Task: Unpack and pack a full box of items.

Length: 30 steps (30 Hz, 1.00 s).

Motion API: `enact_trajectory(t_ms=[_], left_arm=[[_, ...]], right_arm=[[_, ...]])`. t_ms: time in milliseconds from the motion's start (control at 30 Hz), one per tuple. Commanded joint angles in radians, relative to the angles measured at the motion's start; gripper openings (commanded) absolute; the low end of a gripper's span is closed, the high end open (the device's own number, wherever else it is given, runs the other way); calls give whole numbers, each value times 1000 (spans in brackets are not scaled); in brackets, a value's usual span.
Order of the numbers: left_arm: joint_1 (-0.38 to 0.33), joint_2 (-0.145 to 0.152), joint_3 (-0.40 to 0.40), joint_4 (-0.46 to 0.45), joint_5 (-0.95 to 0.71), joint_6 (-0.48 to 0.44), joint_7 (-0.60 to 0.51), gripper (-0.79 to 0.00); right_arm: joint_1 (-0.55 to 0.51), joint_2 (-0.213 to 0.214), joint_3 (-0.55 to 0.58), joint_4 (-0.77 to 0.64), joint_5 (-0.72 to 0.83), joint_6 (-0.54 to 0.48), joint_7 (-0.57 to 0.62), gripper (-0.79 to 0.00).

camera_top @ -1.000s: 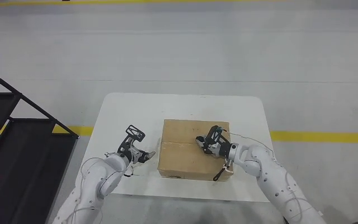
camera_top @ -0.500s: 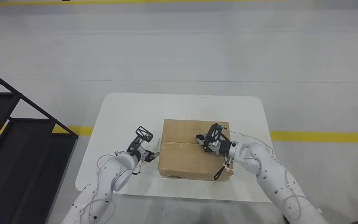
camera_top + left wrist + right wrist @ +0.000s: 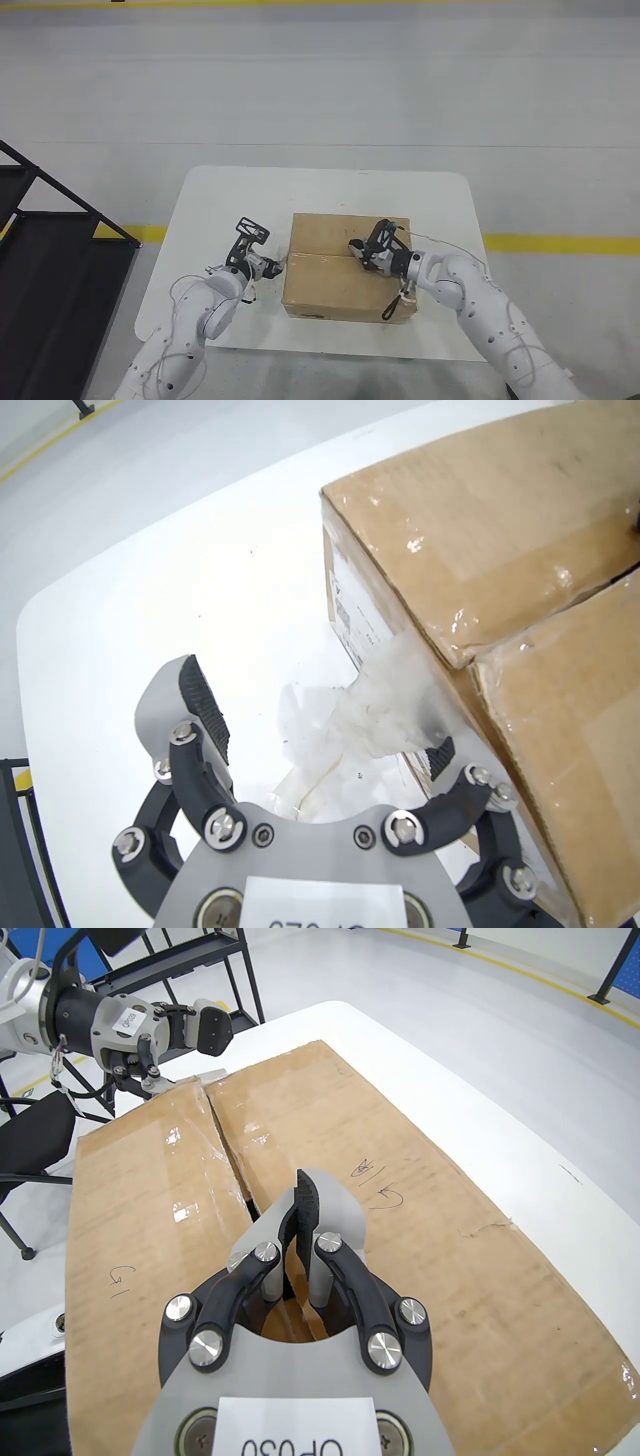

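A brown cardboard box (image 3: 345,270) stands in the middle of the white table (image 3: 225,200), its top flaps meeting at a slightly parted seam (image 3: 227,1153) under clear tape. My left gripper (image 3: 322,730) is open at the box's left end, one finger (image 3: 440,750) against the side. A loose strip of clear tape (image 3: 380,705) hangs off that end between its fingers. The same gripper (image 3: 185,1060) shows across the box in the right wrist view. My right gripper (image 3: 305,1193) is shut, its tips just over the seam on top of the box (image 3: 400,1228).
A black metal rack (image 3: 60,270) stands off the table's left side, and a black chair (image 3: 30,1138) is near it. A yellow line (image 3: 560,243) runs along the floor. Bare table shows behind the box and to its left.
My left gripper has moved right, up to the box's left end where the tape hangs. The right gripper has stayed over the seam.
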Motion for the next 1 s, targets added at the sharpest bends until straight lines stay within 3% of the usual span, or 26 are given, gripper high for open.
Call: enact_trajectory(t_ms=[0,533,967], left_arm=[[7,0,-6,-6,2,2,9,0],[30,-6,-39,-84,18,4,22,0],[-2,-23,19,-103,93,-10,15,0]], right_arm=[[3,-1,-3,4,0,-2,0,-785],[15,-7,-8,9,-8,-19,-10,-785],[-8,7,51,-33,-17,-13,-37,-785]])
